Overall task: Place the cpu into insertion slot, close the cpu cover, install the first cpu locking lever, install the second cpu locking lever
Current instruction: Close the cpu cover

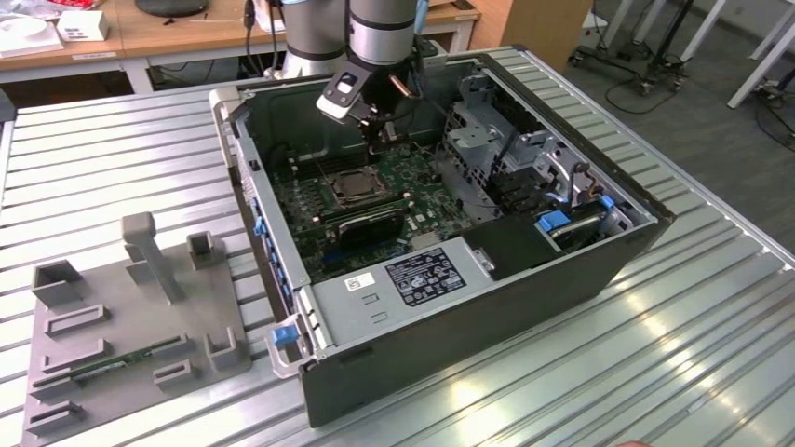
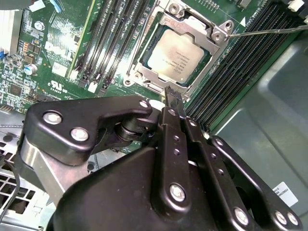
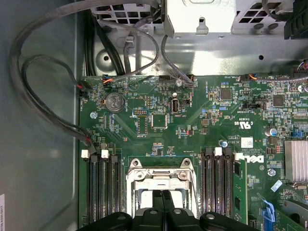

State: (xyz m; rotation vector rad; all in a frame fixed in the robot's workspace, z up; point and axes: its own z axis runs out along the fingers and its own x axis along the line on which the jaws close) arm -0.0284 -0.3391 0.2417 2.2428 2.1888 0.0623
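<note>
The cpu (image 2: 175, 57), a pale silvery square chip, lies flat in the insertion slot (image 2: 139, 72) on the green motherboard. The cpu cover (image 2: 190, 25), a silvery frame plate, lies down around the chip's edges. A thin metal lever rod (image 2: 269, 31) runs from the slot's corner out over the black memory slots. My gripper (image 2: 173, 98) hangs just above the slot's edge, its black fingers shut together with nothing between them. In the first wrist view the gripper (image 3: 162, 204) is over the slot (image 3: 161, 175). In the exterior view the gripper (image 1: 383, 140) hangs inside the open computer case above the slot (image 1: 354, 186).
Long memory slots (image 2: 110, 38) flank the socket on both sides. A metal drive cage (image 1: 478, 140) rises at the exterior view's right of the gripper. Cables (image 3: 43, 96) loop along the case wall. A grey fixture plate (image 1: 125, 317) lies on the table at the exterior view's left.
</note>
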